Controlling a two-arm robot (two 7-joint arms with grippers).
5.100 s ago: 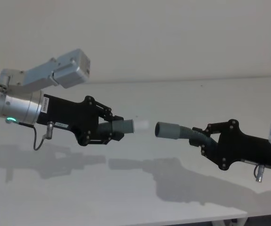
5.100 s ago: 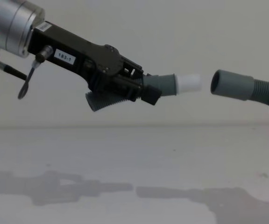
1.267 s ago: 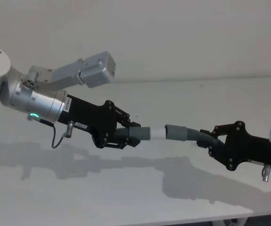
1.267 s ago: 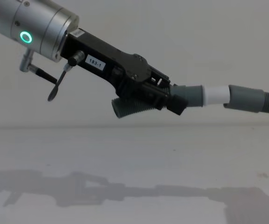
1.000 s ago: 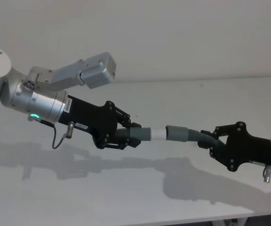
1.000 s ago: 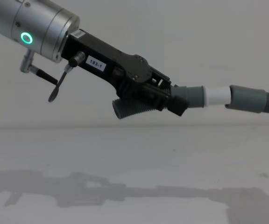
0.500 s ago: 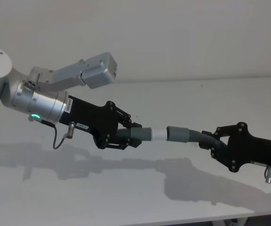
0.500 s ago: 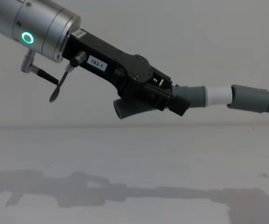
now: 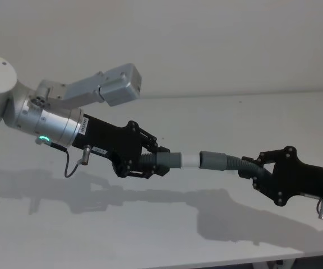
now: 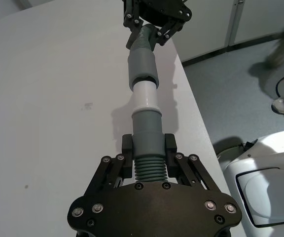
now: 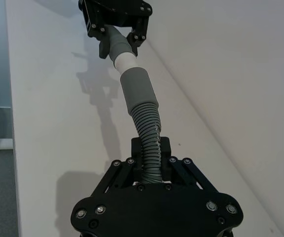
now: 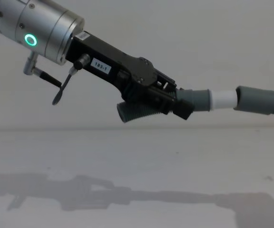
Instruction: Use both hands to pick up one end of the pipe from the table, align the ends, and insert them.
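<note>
Both pipe pieces hang above the table [image 9: 167, 235], joined end to end. My left gripper [image 9: 150, 161] is shut on the ribbed part of the left pipe piece [image 12: 194, 100], whose white plug tip [image 9: 190, 160] enters the grey socket cuff [image 9: 213, 159] of the right pipe piece [image 11: 147, 128]. My right gripper [image 9: 251, 172] is shut on that piece's ribbed hose. In the left wrist view the plug tip [image 10: 145, 95] sits partly inside the socket cuff [image 10: 141, 67], with a white band still showing. In the right wrist view the socket cuff [image 11: 137, 89] covers the tip's end.
The table's front edge [image 9: 234, 260] runs along the lower right of the head view. The pale wall [image 12: 175, 38] rises behind. In the left wrist view the floor [image 10: 240, 79] and a white machine base [image 10: 265, 177] lie beyond the table's edge.
Over five seconds the two pieces closed their gap and the white tip entered the socket. In the last second both arms drifted slightly right, with the joint unchanged.
</note>
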